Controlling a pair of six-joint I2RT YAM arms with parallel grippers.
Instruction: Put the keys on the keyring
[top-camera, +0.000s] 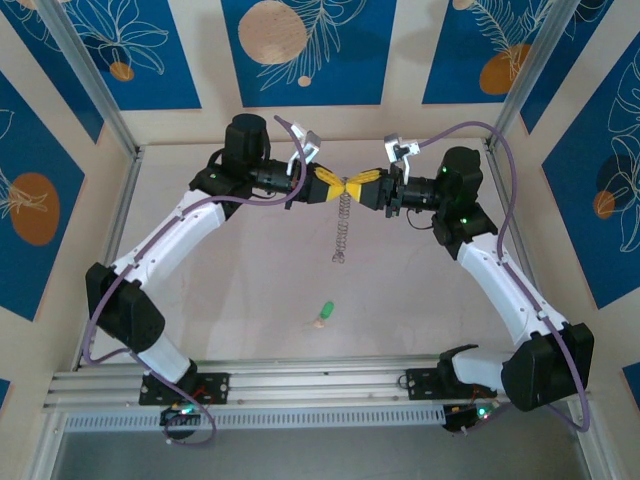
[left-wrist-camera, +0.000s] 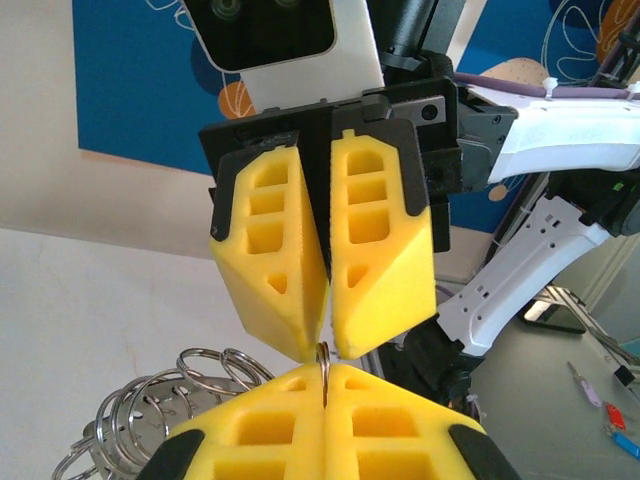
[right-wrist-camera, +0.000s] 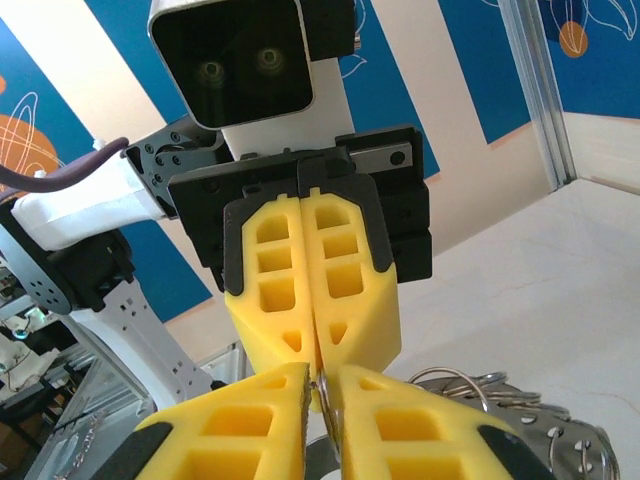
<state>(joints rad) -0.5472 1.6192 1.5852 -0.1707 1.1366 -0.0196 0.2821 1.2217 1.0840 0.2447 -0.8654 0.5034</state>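
1. The table is carrying both arm bases at its 6 o'clock edge.
2. The left arm is reaching in from 7 o'clock and the right arm from 5 o'clock. They are meeting tip to tip toward 12 o'clock, raised off the surface.
3. The left gripper is clamping fully down on the top ring of the keyring, with no gap showing between its yellow fingers.
4. The right gripper is facing it from 3 o'clock. Its jaws are standing at a narrow slit with the same ring's wire between them, apparently pinching it.
5. The keyring is hanging from the two grippers toward 6 o'clock as a thin grey coil of metal loops, its lower end near the table. It is probably light, floppy and slick, and likely to swing and twist when moved. The top ring is the sensible place to hold it, since that leaves the lower loops free.
6. The key is lying flat on the table at 6 o'clock of the hanging coil, well apart from it and untouched. It looks tiny, stiff and light, so it is likely to skid under a fingertip. A pinch across the green head should be the firmest hold. Its hole is too small to make out.
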